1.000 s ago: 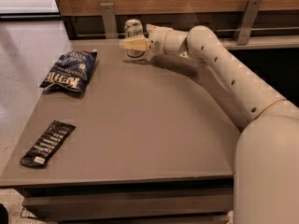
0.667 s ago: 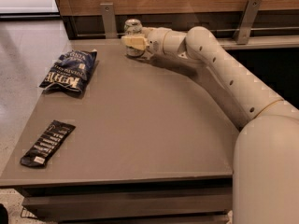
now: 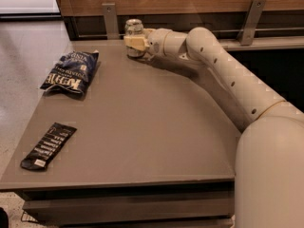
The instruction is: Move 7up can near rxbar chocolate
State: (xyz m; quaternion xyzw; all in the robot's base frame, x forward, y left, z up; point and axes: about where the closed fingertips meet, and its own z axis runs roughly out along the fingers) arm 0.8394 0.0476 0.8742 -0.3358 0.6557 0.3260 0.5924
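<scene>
The 7up can point(image 3: 134, 26), silver with a pull-tab top, stands upright at the back edge of the table, near the left metal bracket. My gripper point(image 3: 136, 42) reaches in from the right and is around the can's middle; the can's top shows above it and the bottom below it. The rxbar chocolate point(image 3: 49, 145), a flat black wrapper with white lettering, lies at the front left corner of the table, far from the can.
A dark blue chip bag point(image 3: 71, 72) lies at the left side of the grey table point(image 3: 156, 127). A wooden wall panel with two metal brackets point(image 3: 109, 19) runs behind the table. My arm point(image 3: 223, 70) spans the back right.
My gripper has moved slightly left and back, closer onto the can. The can has shifted slightly left; the bag and bar have not moved.
</scene>
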